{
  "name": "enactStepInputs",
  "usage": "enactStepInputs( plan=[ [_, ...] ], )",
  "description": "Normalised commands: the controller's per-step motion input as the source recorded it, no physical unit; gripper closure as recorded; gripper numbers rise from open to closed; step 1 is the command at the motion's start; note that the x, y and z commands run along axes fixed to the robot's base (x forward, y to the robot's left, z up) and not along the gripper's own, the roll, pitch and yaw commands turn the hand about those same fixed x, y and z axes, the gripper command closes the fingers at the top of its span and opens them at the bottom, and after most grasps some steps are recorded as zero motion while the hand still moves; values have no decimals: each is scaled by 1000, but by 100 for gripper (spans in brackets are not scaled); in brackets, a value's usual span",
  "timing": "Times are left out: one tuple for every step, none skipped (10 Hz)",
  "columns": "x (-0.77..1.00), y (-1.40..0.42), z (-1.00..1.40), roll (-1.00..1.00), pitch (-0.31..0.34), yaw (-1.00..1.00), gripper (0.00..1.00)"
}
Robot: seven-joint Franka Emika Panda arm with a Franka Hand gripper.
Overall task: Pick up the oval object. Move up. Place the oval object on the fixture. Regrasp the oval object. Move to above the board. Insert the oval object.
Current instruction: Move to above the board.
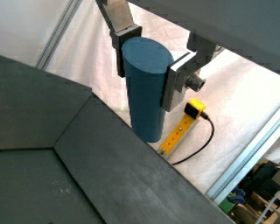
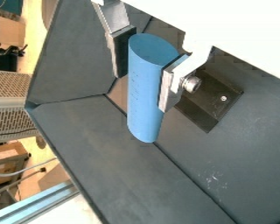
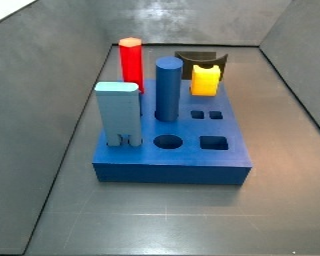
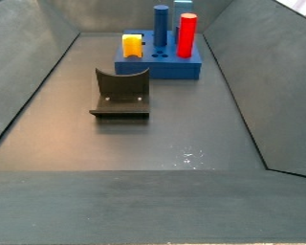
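Two silver fingers [image 1: 122, 39] of the tool [image 1: 154, 54] are clamped on the upper part of the oval peg [image 1: 146, 87], one plate on each flat side; both wrist views show the same grip, tool [image 2: 143, 54] closed on the peg [image 2: 146, 87]. The peg is held tilted in the tool with its lower end free, raised clear of the grey floor [image 2: 166, 188]. Its top face reads as a rounded oval. In a wrist view the black fixture [image 2: 213, 98] lies on the floor beyond the peg, well apart from it. A yellow cable block [image 1: 187, 121] shows beyond the peg outside the enclosure.

Neither side view shows the tool or the held peg. The board [image 3: 170, 160] rests on the floor; on it stand a red cylinder [image 3: 129, 62], a dark blue cylinder [image 3: 167, 88], a light blue square peg [image 3: 117, 113] and a yellow piece [image 3: 204, 78]. Open holes remain in the board's top face, including a round hole [image 3: 166, 142]. The fixture [image 4: 120, 93] stands near the board [image 4: 160, 68], apart from it.
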Motion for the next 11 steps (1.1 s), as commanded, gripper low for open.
enactStepInputs(
  plan=[
    [13,-30,817,-37,105,86,100],
    [16,-25,539,-46,100,89,100],
    [13,-24,429,-49,98,89,100],
    [14,-22,213,-54,95,88,100],
    [-467,-1000,-151,-1000,10,-96,100],
    [-471,-1000,-153,-1000,0,-98,100],
    [-488,-1000,-150,-1000,-6,-99,100],
    [-503,-1000,-167,-1000,-10,-101,100],
    [-509,-1000,-157,-1000,-7,-104,100],
    [-526,-1000,-159,-1000,-4,-107,100],
    [-532,-1000,-164,-1000,-4,-107,100]
  ],
)
